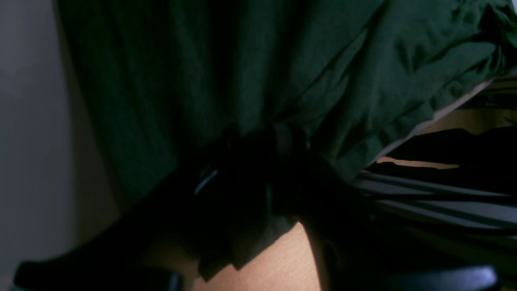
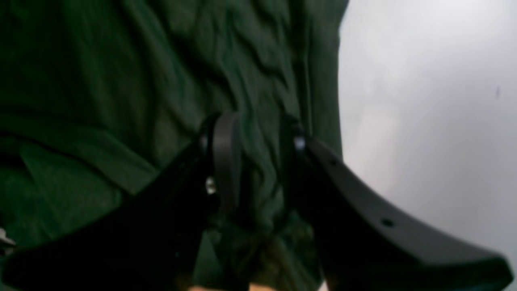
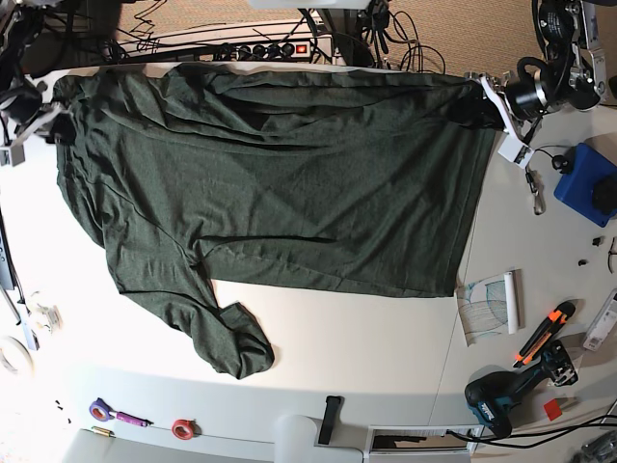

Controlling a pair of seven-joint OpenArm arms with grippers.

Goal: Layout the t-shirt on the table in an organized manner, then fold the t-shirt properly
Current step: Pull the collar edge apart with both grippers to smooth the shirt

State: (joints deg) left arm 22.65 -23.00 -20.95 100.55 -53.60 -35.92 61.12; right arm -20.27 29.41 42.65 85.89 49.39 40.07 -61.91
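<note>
The shirt [image 3: 289, 193] lies across the upper half of the tabletop [image 3: 366, 338], stretched between its upper-left and upper-right corners, with one sleeve [image 3: 231, 352] trailing crumpled toward the lower left. The right pincer [image 2: 258, 133] is part open above the cloth at the upper-left corner. The left pincer [image 1: 262, 149], dim in its own view, is part open above a gathered fold at the upper right. The knit looks light, soft and limp: it will likely sag, wrinkle and drag rather than hold shape, and may slip from a thin pinch. Hems, seams and corners, where the cloth is doubled, seem the best holds, pulled evenly from both sides
</note>
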